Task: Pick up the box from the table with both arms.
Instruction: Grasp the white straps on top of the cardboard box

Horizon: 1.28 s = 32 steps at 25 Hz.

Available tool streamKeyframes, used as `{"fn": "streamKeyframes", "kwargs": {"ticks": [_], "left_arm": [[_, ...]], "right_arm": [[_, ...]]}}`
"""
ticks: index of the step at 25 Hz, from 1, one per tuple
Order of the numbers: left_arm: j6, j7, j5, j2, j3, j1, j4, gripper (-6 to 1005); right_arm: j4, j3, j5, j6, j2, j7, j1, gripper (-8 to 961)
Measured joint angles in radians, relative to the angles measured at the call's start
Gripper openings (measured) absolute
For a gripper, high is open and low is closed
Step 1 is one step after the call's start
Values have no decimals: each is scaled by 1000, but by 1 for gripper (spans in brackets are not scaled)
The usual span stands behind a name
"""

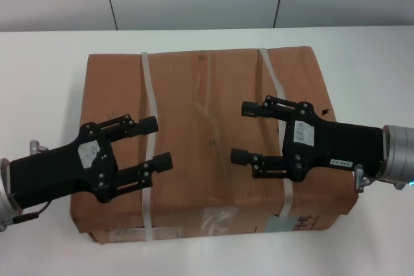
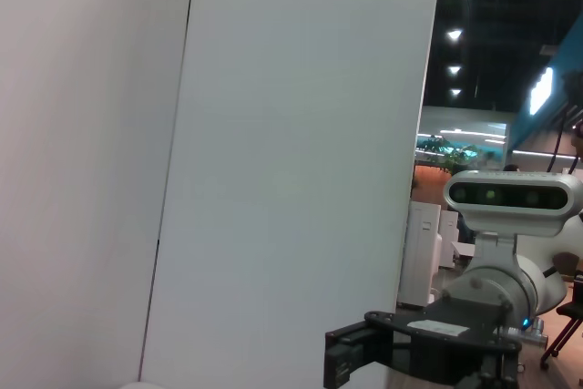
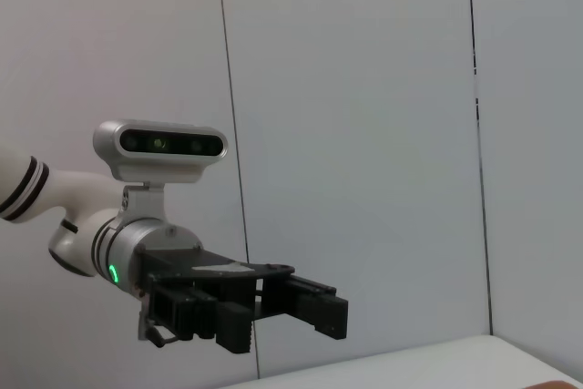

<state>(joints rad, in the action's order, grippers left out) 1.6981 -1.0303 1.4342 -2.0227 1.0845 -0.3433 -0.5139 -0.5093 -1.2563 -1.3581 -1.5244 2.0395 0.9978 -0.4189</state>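
Above the large flat brown strapped cardboard box lying on the plain white surface, the left black two-fingered pincer and right pincer hover wide open and empty, so the approach seems in hand; next, each should probably move outward and descend beside the box's ends.

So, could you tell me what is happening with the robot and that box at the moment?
A strapped brown cardboard box lies on the white table. Both arms hover over its top, facing each other: the left gripper over the left strap, the right gripper near the right strap. Both grippers are open and hold nothing, so the box has not been lifted yet.
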Motion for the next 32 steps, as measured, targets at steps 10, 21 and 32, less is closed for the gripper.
{"fn": "streamKeyframes", "kwargs": {"ticks": [10, 21, 32], "left_arm": [[-3, 7, 0, -5, 0, -3, 0, 676], [-9, 10, 0, -7, -18, -2, 2, 670], [-95, -168, -3, -10, -193, 0, 15, 666]], "right_arm": [[0, 0, -2, 8, 4, -8, 0, 859], [9, 61, 5, 17, 8, -9, 9, 857], [16, 259, 1, 181, 21, 219, 39, 855]]}}
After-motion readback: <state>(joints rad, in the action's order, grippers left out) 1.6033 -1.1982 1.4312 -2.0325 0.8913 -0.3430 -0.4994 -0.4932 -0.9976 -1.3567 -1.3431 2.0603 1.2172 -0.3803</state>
